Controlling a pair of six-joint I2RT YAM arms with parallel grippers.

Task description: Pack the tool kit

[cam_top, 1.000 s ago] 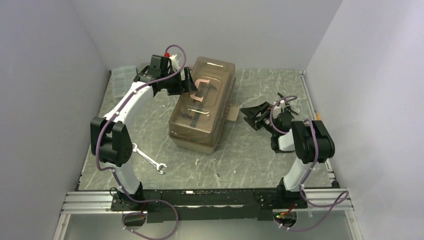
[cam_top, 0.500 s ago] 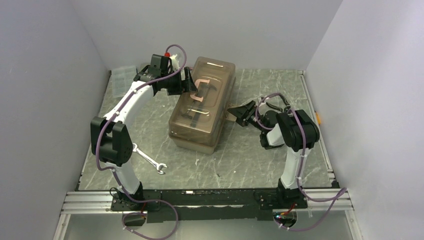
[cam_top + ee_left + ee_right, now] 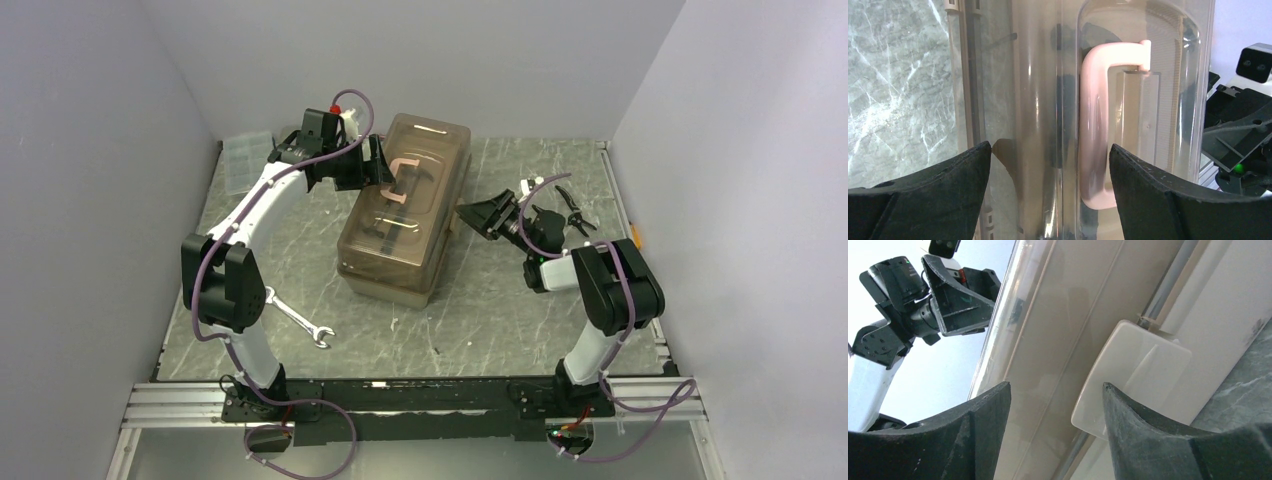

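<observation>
The toolbox (image 3: 405, 215) sits in the middle of the worktop (image 3: 500, 310), lid down, its long axis running from near-left to far-right. It is a big hard-plastic shell with smooth, glossy, rounded walls, so it is likely stiff but slippery, with no flat face that a narrow pair of jaws could pinch. With tools showing dimly through the smoky lid, it is probably heavy enough to resist sliding yet awkward to lift. The sound places to take hold are the pink handle (image 3: 1095, 125) on top, a thick rigid loop, and the cream latch (image 3: 1133, 375) on the right-hand side wall, a small hinged flap that should be pressed or flipped rather than pulled hard. The left gripper (image 3: 1050, 146) hovers over the far-left part of the lid, jaws released and wide, one finger just beside the handle. The right gripper (image 3: 1056, 384) faces the latch from the right, jaws apart with the flap's edge between them, not visibly clamped. A steel wrench (image 3: 300, 322) lies loose at the near left and pliers (image 3: 572, 213) at the far right, both hard, thin and best gripped across the shaft.
</observation>
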